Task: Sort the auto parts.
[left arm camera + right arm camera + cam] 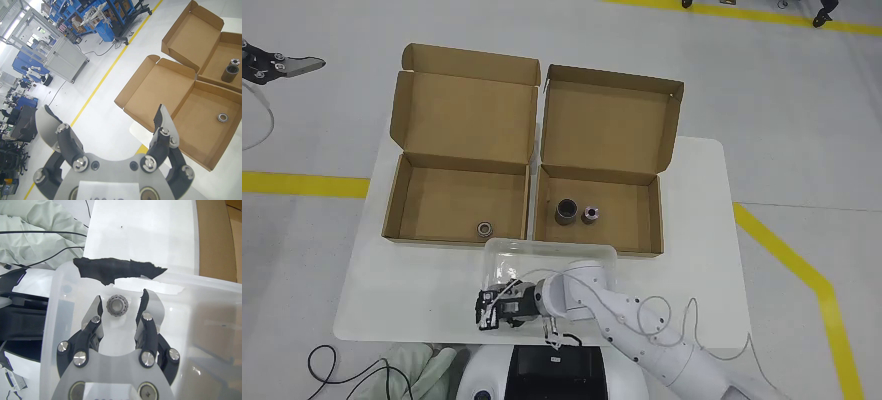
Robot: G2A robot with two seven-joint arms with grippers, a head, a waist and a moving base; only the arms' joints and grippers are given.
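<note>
A pale workshop floor crossed by yellow lines surrounded a white desk (pixel 702 250). Along the desk's far side stood two open cardboard boxes, flaps raised, side by side and touching. The left box (pixel 442 205) held a single ring-shaped bearing (pixel 483 228) near its front wall. The right box (pixel 622 215) held a dark cylindrical sleeve (pixel 565 211) standing upright, with a small silvery part (pixel 590 213) just beside it.

At the desk's near edge, in front of the gap between the boxes, sat a clear plastic bin (pixel 542 243). The right end effector (pixel 122 295) was lowered inside it near the bin's left wall, its fingers spread moderately apart. A tapered roller bearing (pixel 117 307) lay on the bin's floor between the two fingers, its bore facing up. A narrow gap showed on each side, so the end effector had hold of nothing.

The left end effector (pixel 103 108) hung well apart from all this, out over the floor beyond the desk's far left corner. Its fingers were spread wide with nothing between them.

A crumpled pale green cloth (pixel 412 365) lay on the floor by the desk's near left corner, with black cables running across it.
</note>
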